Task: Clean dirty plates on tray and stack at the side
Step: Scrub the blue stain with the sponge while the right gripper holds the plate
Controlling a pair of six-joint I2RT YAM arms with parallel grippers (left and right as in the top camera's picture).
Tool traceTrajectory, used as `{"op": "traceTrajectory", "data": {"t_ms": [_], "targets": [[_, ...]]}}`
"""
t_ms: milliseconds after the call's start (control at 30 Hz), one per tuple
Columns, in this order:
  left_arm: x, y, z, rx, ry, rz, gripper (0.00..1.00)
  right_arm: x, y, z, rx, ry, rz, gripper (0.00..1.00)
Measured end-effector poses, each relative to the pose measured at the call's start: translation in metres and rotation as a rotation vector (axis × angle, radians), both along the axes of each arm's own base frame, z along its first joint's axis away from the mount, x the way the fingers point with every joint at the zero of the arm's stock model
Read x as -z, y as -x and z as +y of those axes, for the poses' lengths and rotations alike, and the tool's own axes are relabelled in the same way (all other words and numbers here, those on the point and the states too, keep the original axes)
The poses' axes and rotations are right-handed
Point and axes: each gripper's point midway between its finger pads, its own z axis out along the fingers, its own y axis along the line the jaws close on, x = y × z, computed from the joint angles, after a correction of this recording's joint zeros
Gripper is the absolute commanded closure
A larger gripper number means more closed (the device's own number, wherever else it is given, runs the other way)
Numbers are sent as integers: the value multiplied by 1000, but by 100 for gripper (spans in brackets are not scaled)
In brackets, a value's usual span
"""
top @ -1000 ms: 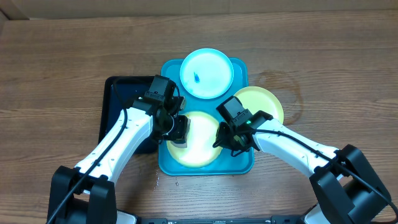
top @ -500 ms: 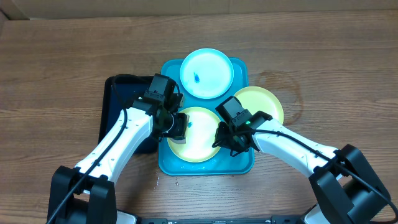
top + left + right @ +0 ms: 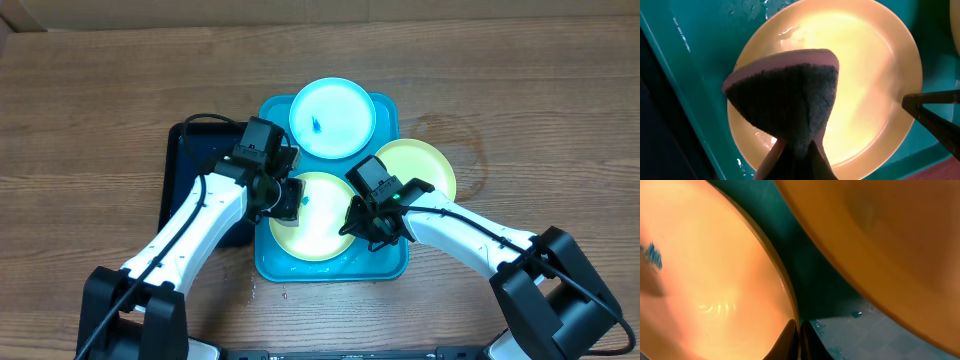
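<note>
On the turquoise tray (image 3: 270, 262) the green plate (image 3: 318, 228) you are working lies in the middle. The right arm's fingers (image 3: 796, 336) are pressed together on its rim, most likely to brace it against the scrubbing. The left arm's fingers (image 3: 285, 198) pinch a sponge (image 3: 790, 97) into a wedge over the plate's left side, next to a blue smear (image 3: 652, 255) that needs wiping.

The blue-rimmed plate (image 3: 332, 117) waits at the far end of the tray. A second green plate (image 3: 420, 168) hangs over the tray's right rim onto the wooden surface (image 3: 540, 110). Nothing looks stacked at the side yet, so you appear to be early in the job.

From the left wrist, the sponge hides the plate beneath, so you cannot tell whether it is touching. From the right wrist, the second plate is only a blurred edge. The left arm covers much of the black tray (image 3: 185, 185).
</note>
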Motion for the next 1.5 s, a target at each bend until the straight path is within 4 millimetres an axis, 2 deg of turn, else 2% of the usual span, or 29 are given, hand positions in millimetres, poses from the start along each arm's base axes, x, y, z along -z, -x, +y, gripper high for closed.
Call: {"op": "traceTrajectory", "data": {"t_ms": [300, 500, 667, 833, 1033, 1200, 1333, 1400, 1500], "targets": [[8, 1, -5, 37, -78, -27, 96, 0, 0, 0, 0, 0, 0, 96], [33, -13, -3, 23, -126, -31, 96, 0, 0, 0, 0, 0, -1, 96], [56, -14, -3, 25, -147, 7, 96, 0, 0, 0, 0, 0, 0, 96], [62, -13, -7, 29, -125, 37, 96, 0, 0, 0, 1, 1, 0, 96], [63, -7, -20, 86, -22, 86, 96, 1, 1, -2, 2, 8, 4, 96], [60, 13, -49, 190, 146, 166, 96, 1, 1, -2, 1, 8, 4, 96], [55, 30, -59, 223, 205, 249, 96, 1, 1, -2, 1, 8, 5, 96], [46, 31, -62, 234, 211, 263, 96, 1, 1, -2, 1, 8, 4, 96], [29, 17, -66, 241, 202, 229, 96, 1, 1, -1, 1, 6, 3, 96]]}}
